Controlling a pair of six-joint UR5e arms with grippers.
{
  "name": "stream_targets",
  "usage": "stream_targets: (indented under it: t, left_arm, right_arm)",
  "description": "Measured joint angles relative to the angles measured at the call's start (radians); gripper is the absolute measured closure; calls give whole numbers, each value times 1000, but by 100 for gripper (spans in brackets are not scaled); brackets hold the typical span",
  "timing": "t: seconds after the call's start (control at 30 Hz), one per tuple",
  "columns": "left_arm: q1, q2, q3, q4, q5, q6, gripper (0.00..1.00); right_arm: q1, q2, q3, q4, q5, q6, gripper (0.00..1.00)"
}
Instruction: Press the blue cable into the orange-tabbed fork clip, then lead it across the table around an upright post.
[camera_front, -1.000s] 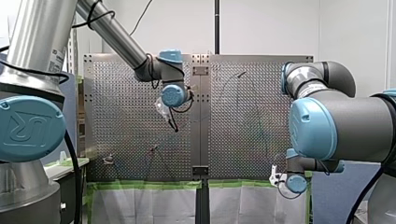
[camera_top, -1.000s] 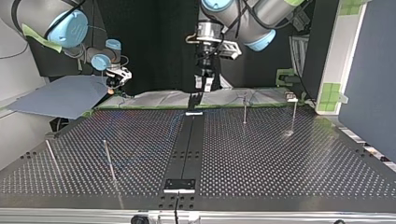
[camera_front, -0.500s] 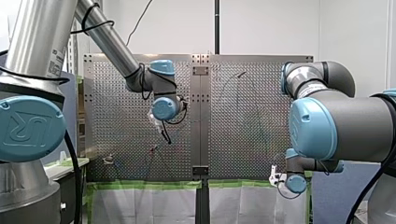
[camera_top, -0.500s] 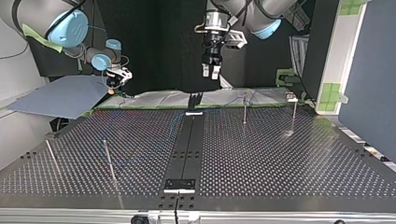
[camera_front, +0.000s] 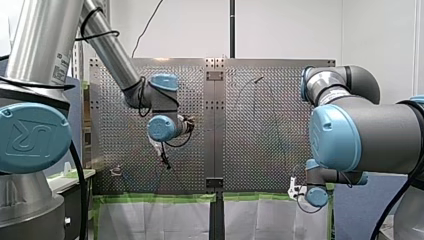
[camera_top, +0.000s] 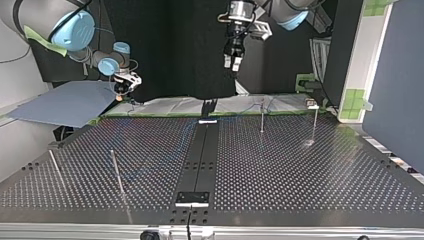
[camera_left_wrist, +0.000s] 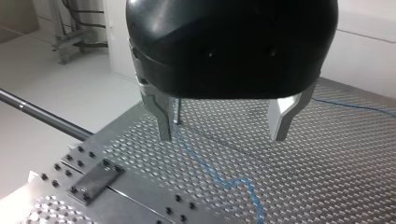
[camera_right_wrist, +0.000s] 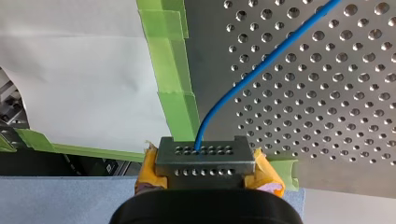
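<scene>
The blue cable (camera_right_wrist: 261, 65) runs over the perforated table and ends in my right gripper (camera_right_wrist: 201, 154), which is shut on it with yellow pads, just off the table's taped edge. In the top view this gripper (camera_top: 122, 89) hangs at the far left corner. My left gripper (camera_left_wrist: 223, 135) is open and empty, hovering high above the table; the cable (camera_left_wrist: 217, 177) snakes across the plate below it. In the top view it (camera_top: 233, 62) hangs over the far edge near the middle. A small clip (camera_top: 312, 105) stands at the far right, with upright posts (camera_top: 261, 117) nearby.
Two more thin posts (camera_top: 116, 172) lean at the top view's near left. A dark centre strip (camera_top: 200, 160) splits the table. Green tape and white sheeting (camera_right_wrist: 173, 70) line the edge by my right gripper. A blue-grey board (camera_top: 65, 102) lies off the far left corner.
My left arm has swung toward the front view's left and lower in that view; in the top view its gripper rose and shifted right. My right arm and the cable stayed still.
</scene>
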Motion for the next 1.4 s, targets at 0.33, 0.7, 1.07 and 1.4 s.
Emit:
stream_targets:
  t: [0.33, 0.7, 1.07, 1.4]
  left_arm:
    - [19, 0, -88, 0, 48, 0, 0]
    - [47, -1, -160, 11, 74, 41, 0]
    - [55, -1, -150, 45, 86, 63, 0]
    - [56, -1, -150, 46, 86, 63, 0]
  right_arm:
    - [4, 0, 0, 4, -15, -4, 100]
    - [7, 0, 0, 8, -18, -7, 100]
    - [8, 0, 0, 16, -18, -17, 100]
    - [8, 0, 0, 16, -18, -17, 100]
